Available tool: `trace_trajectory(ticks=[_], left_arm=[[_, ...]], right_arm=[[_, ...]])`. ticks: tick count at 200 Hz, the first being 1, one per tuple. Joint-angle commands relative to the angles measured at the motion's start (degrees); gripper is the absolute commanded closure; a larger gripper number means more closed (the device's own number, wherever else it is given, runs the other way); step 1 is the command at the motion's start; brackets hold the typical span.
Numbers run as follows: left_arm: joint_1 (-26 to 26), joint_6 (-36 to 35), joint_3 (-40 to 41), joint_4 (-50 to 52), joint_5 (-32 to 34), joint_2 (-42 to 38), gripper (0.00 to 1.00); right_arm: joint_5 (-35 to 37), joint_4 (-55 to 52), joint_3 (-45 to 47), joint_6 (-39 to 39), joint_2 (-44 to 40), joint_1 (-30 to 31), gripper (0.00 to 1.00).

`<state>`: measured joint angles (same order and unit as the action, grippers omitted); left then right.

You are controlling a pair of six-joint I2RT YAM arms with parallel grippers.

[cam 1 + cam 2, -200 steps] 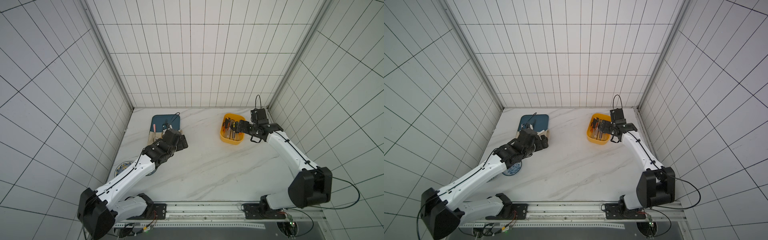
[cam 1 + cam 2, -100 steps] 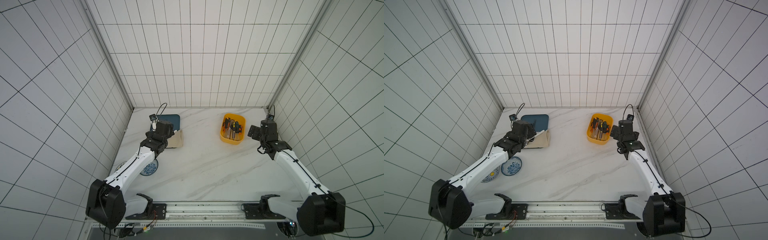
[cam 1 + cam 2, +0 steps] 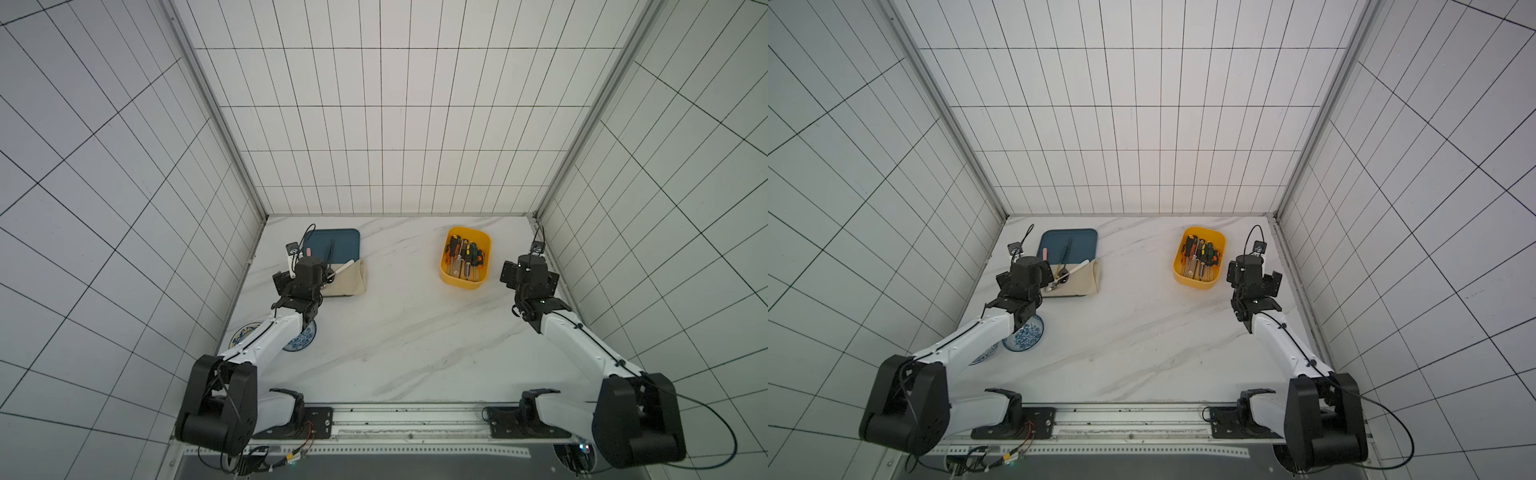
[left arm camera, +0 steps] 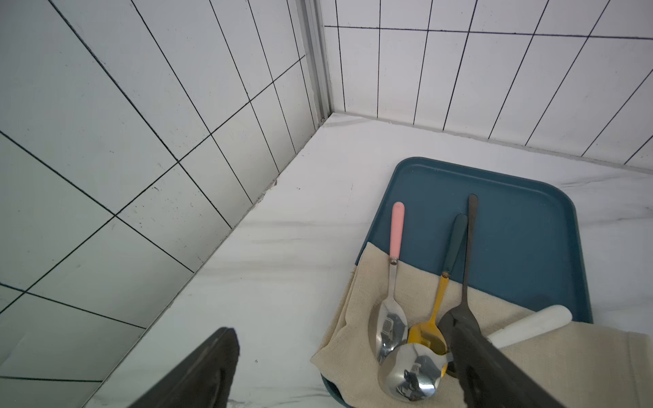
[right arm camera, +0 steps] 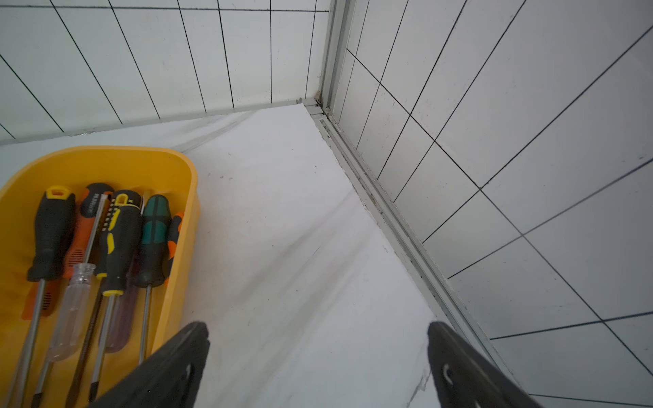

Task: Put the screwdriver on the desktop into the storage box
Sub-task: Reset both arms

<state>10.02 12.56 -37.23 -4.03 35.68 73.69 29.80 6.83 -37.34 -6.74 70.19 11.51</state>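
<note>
The yellow storage box (image 3: 461, 283) (image 3: 1196, 284) stands at the back right of the white marble desktop (image 3: 395, 332). Several screwdrivers (image 3: 464, 257) (image 5: 120, 240) lie side by side in it; I see none outside it. My right gripper (image 3: 528, 276) (image 3: 1252, 278) hovers just right of the box, close to the right wall. It is open and empty (image 5: 318, 356), over bare desktop (image 5: 282, 229). My left gripper (image 3: 305, 276) (image 3: 1025, 276) hangs open and empty (image 4: 339, 353) above the near left corner of the tray.
A dark teal tray (image 3: 336, 245) at the back left holds a beige cloth (image 3: 347, 280) and several spoons (image 4: 388, 318). Two blue-patterned dishes (image 3: 301, 338) (image 3: 245, 334) sit partly under the left arm. Tiled walls (image 3: 232, 232) close in on three sides.
My right gripper has pulled back from over the storage box to its right side. My left gripper has swung left to the tray's near left corner. Both stayed open.
</note>
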Motion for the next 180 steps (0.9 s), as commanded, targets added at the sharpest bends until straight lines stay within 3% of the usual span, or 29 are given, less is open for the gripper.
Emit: trace_trajectory(ticks=[1,24,48,68,85,97,105,122,145,180], left_arm=[[-2.33,-3.43,3.67,-12.93,-2.36,2.07,0.02],[-3.02,-6.1,9.1,-27.69,-6.06,5.33,0.02],[-3.13,-9.34,11.2,-36.8,-9.07,10.7,0.03],[-4.23,-9.34,12.14,-42.26,-10.5,14.01,0.02],[-7.44,-6.18,12.18,-39.59,-16.71,13.85,0.02],[-8.36,-7.43,14.71,-49.63,-19.25,17.52,0.02],[-8.28,-8.5,13.99,-50.08,-20.69,18.45,0.02],[-8.55,-7.43,12.29,-43.37,-20.92,16.53,0.02],[-8.19,-7.46,12.52,-43.08,-19.85,16.12,0.03],[-8.45,-7.24,12.03,-41.42,-20.61,15.7,0.02]], right_arm=[[3.24,9.44,4.19,3.19,3.37,-0.93,0.01],[0.46,21.24,9.16,5.52,6.23,-1.12,0.01],[-4.08,35.48,14.15,8.07,9.3,-1.53,0.01],[-10.32,40.4,15.5,10.66,11.03,-2.91,0.01],[-12.55,49.24,17.97,8.8,15.18,-5.22,0.01],[-18.48,50.18,18.93,6.78,16.43,-8.13,0.01],[-20.76,54.42,18.95,6.89,19.01,-9.23,0.01],[-20.94,42.49,15.2,5.2,16.61,-10.36,0.01],[-17.57,40.77,14.0,4.34,17.17,-10.11,0.01],[-20.55,40.87,12.95,5.28,18.3,-10.12,0.01]])
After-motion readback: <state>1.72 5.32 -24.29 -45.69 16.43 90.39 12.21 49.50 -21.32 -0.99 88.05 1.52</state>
